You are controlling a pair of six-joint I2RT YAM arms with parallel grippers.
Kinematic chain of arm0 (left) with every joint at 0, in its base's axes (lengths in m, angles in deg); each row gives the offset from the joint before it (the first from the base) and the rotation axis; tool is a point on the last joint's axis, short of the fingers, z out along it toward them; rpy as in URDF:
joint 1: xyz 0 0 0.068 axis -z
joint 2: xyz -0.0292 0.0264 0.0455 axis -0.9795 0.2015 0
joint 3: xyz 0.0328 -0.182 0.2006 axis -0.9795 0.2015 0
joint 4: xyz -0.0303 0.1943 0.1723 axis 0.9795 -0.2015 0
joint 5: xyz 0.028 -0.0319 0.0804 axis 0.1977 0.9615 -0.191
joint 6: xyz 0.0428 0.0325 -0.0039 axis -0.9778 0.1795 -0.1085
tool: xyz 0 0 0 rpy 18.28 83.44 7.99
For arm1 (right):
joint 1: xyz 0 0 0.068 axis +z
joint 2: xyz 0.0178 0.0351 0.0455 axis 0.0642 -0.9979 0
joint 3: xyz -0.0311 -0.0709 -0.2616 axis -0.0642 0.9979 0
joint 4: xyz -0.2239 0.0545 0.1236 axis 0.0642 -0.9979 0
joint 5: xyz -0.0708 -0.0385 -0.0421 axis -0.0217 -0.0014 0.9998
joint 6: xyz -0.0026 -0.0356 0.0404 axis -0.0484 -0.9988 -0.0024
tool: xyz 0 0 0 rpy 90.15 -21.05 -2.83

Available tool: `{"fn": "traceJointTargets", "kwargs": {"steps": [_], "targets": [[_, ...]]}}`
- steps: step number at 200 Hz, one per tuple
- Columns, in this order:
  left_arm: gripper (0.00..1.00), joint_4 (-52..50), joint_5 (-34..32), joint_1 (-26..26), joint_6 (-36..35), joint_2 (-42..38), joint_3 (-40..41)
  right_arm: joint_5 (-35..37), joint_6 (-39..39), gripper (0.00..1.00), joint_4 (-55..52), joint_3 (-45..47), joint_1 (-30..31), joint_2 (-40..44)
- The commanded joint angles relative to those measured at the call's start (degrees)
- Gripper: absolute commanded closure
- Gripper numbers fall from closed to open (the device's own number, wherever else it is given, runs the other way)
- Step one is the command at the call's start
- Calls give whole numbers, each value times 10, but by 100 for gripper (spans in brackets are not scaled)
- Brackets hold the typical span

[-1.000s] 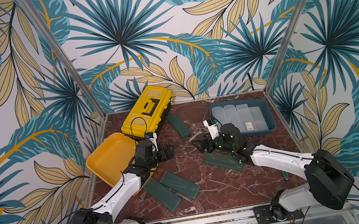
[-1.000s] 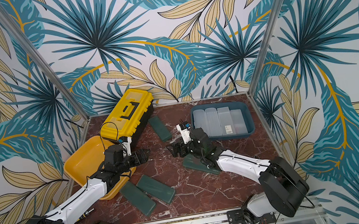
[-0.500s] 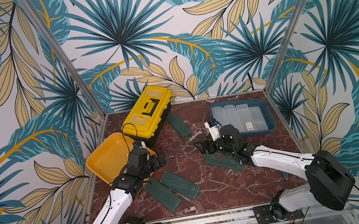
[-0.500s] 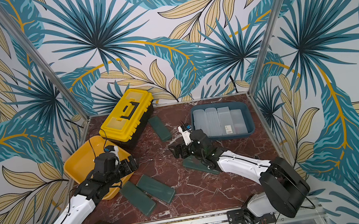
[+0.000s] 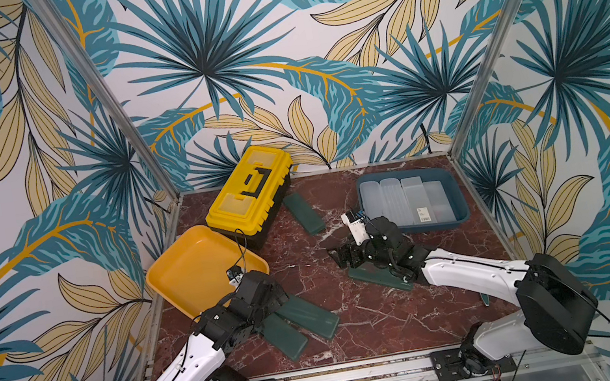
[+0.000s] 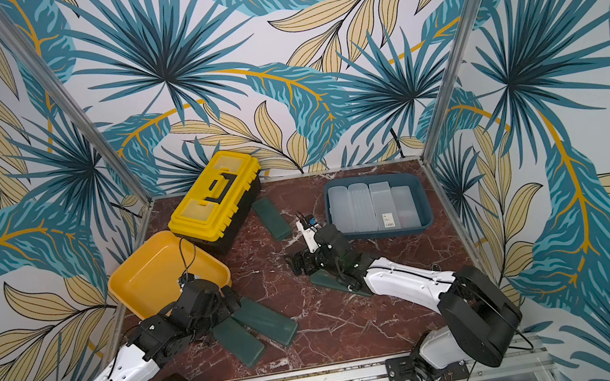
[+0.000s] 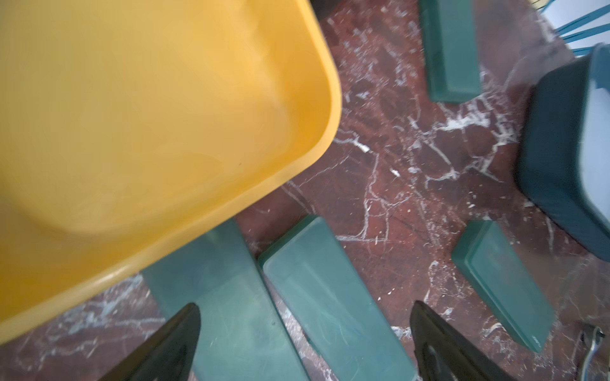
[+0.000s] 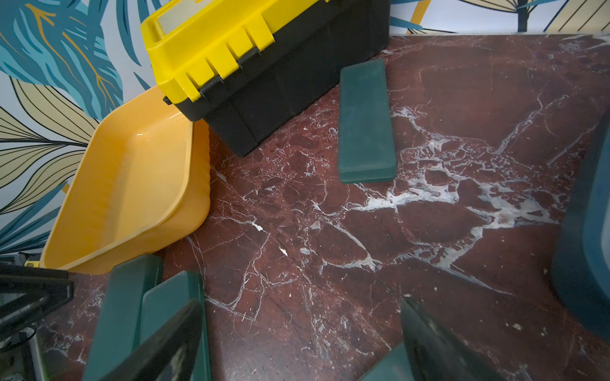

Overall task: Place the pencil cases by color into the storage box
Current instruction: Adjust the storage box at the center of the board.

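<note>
Left gripper (image 7: 305, 306), jaws wide and empty, hovers over two green pencil cases (image 5: 307, 317) at the worktop (image 5: 376, 312) front-left corner; right gripper (image 8: 302, 303) likewise spread. Next, likely: descend, straddle one, close.

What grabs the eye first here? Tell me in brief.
The yellow-and-black toolbox at the back, with a yellow tray beside it, stands out most. At back right a blue bin holds frosted white cases, while four dark green cases lie loose on the red marble table.
</note>
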Motion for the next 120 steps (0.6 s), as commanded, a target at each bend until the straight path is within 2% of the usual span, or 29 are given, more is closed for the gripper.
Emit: {"fn": "traceJointTargets", "kwargs": {"steps": [1,58,120], "targets": [[0,-72,-24,29,106,27,-40,9,-9,7,-2,-6,3,-5],[0,-106,-44,127,243,71,-40,18,-9,7,9,6,3,0],[7,-123,-42,166,323,89,2,19,-9,7,21,12,3,-4]]}}
